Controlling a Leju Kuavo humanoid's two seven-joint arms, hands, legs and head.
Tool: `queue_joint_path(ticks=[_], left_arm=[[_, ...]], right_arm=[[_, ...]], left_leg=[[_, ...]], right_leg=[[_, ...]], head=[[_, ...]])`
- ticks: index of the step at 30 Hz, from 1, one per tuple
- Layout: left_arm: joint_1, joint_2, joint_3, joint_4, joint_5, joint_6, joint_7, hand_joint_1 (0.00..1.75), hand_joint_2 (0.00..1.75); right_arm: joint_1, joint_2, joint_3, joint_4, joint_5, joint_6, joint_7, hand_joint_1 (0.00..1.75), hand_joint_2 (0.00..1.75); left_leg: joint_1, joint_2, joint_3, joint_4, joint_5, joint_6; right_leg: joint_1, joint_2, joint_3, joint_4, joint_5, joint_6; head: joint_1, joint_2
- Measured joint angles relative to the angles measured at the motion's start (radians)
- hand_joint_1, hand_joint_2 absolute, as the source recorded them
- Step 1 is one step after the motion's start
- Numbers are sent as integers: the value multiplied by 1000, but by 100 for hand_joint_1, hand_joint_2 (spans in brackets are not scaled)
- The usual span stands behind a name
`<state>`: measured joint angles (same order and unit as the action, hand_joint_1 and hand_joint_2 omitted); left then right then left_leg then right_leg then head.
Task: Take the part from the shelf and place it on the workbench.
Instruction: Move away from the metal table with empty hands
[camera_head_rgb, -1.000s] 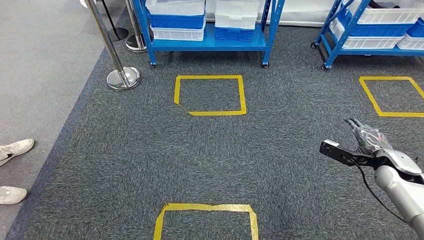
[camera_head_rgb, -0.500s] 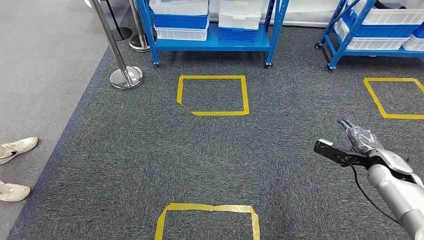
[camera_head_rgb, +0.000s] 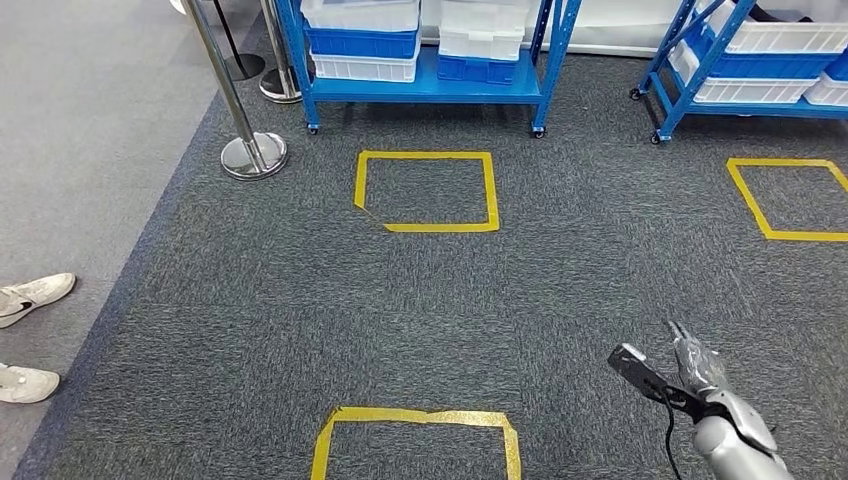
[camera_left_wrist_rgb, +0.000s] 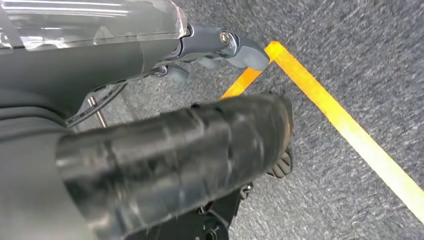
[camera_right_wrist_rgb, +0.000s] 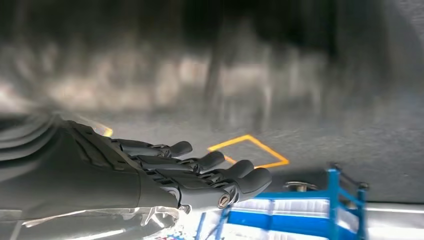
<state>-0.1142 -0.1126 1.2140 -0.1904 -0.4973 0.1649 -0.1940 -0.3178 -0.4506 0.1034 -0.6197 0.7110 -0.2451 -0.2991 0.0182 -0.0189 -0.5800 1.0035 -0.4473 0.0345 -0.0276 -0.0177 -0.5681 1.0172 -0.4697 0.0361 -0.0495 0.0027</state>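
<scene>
A blue shelf (camera_head_rgb: 430, 88) on castors stands at the far end of the carpet, carrying white bins (camera_head_rgb: 360, 15) and blue bins (camera_head_rgb: 470, 68). I cannot make out a single part in them. My right hand (camera_head_rgb: 697, 365) is low at the right, well short of the shelf, with fingers stretched out and nothing in them. In the right wrist view the right hand's fingers (camera_right_wrist_rgb: 215, 172) lie straight and apart, with the shelf (camera_right_wrist_rgb: 310, 220) beyond them. My left hand (camera_left_wrist_rgb: 220, 42) hangs over the carpet by a strip of yellow tape (camera_left_wrist_rgb: 345, 125), holding nothing.
A second blue shelf (camera_head_rgb: 700, 50) with bins stands at the far right. Chrome posts (camera_head_rgb: 253, 155) stand to the left of the first shelf. Yellow tape squares (camera_head_rgb: 425, 190) mark the dark carpet. A person's white shoes (camera_head_rgb: 30, 300) are at the left edge.
My right arm has dropped, so the hand now sits lower and nearer the bottom edge. The camera shifted slightly early on; the shelves themselves stay put.
</scene>
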Motion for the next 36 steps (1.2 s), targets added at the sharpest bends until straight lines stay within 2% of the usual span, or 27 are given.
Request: queue_joint_path(ticks=[1,2,4,5,6,7,8,10,11,12,14,16,17,21,23,26,31,36], left_arm=[[0,0,0,0,-3,1,-2,0,0],[0,0,0,0,-5,0,-6,0,0],[0,1,0,0,-6,-4,-12,0,0],[0,1,0,0,-7,-5,-14,0,0],[1,1,0,0,-7,-6,-15,0,0],[1,2,0,0,-7,-6,-15,0,0],[2,2,0,0,-7,-7,-15,0,0],[1,5,0,-1,-7,-7,-16,0,0],[0,7,0,-1,-8,-8,-16,0,0],[-1,8,0,-2,-10,-11,-17,0,0],[0,7,0,-2,-15,-15,-18,0,0],[3,6,0,-2,-19,-17,-18,0,0],[4,6,0,-2,-21,-17,-17,0,0],[4,7,0,-2,-25,-12,-5,0,0],[4,6,0,-2,-26,-5,4,0,0],[3,5,0,-2,-28,4,6,0,0],[2,4,0,-2,-36,7,8,0,0],[2,4,0,-2,-37,3,7,0,0]], right_arm=[[16,14,-10,12,18,-29,1,0,0],[32,26,-18,25,33,-54,4,0,0],[56,46,-31,47,51,-79,11,0,0],[68,55,-37,57,55,-83,13,0,0],[78,61,-40,65,57,-85,15,0,0],[86,67,-43,71,59,-85,15,0,0],[90,72,-47,76,60,-85,16,0,0],[93,81,-53,85,63,-86,16,0,0],[95,84,-57,90,65,-87,17,0,0],[98,88,-60,95,67,-90,19,0,0],[105,97,-66,103,68,-95,21,0,0],[108,111,-76,114,64,-95,18,0,0],[108,117,-83,122,62,-93,17,0,0],[110,135,-113,165,60,-80,30,0,0],[112,142,-126,188,63,-79,34,0,0],[119,151,-144,220,64,-79,39,0,0],[127,168,-167,255,61,-80,46,0,0],[132,187,-193,278,45,-78,44,0,0]], left_leg=[[3,-2,13,-22,10,6],[6,-4,24,-41,20,11],[7,-9,29,-53,26,13],[7,-14,27,-52,26,12],[10,-20,26,-49,25,8],[13,-28,23,-43,22,3],[18,-36,20,-32,17,-6],[26,-53,3,1,2,-30],[26,-62,-7,18,-5,-41],[26,-70,-16,30,-9,-50],[29,-84,-22,33,-8,-63],[36,-89,-18,26,-14,-76],[38,-89,-13,22,-17,-79],[37,-85,6,3,-8,-61],[37,-80,8,-1,-7,-60],[39,-75,9,-1,-10,-66],[39,-71,7,3,-14,-86],[38,-71,1,11,-16,-87]], right_leg=[[1,2,0,8,-10,2],[0,5,-10,37,-32,3],[-4,14,-61,147,-94,7],[-8,16,-87,201,-116,12],[-13,16,-100,229,-119,18],[-20,17,-95,221,-104,25],[-29,20,-72,177,-73,34],[-42,54,-18,71,-33,51],[-45,70,-5,45,-29,48],[-42,81,-4,42,-35,39],[-38,73,-12,55,-39,12],[-40,65,-13,53,-37,2],[-42,64,-13,51,-36,0],[-40,59,-17,51,-31,-8],[-34,59,-18,51,-31,-12],[-27,60,-17,51,-32,-14],[-25,60,-16,50,-33,-14],[-24,60,-14,46,-32,-12]], head=[[1,0],[2,0],[2,0],[2,0],[2,0],[2,0],[2,0],[3,0],[3,0],[2,0],[0,0],[0,0],[0,0],[-1,0],[-1,0],[0,0],[0,0],[0,0]])
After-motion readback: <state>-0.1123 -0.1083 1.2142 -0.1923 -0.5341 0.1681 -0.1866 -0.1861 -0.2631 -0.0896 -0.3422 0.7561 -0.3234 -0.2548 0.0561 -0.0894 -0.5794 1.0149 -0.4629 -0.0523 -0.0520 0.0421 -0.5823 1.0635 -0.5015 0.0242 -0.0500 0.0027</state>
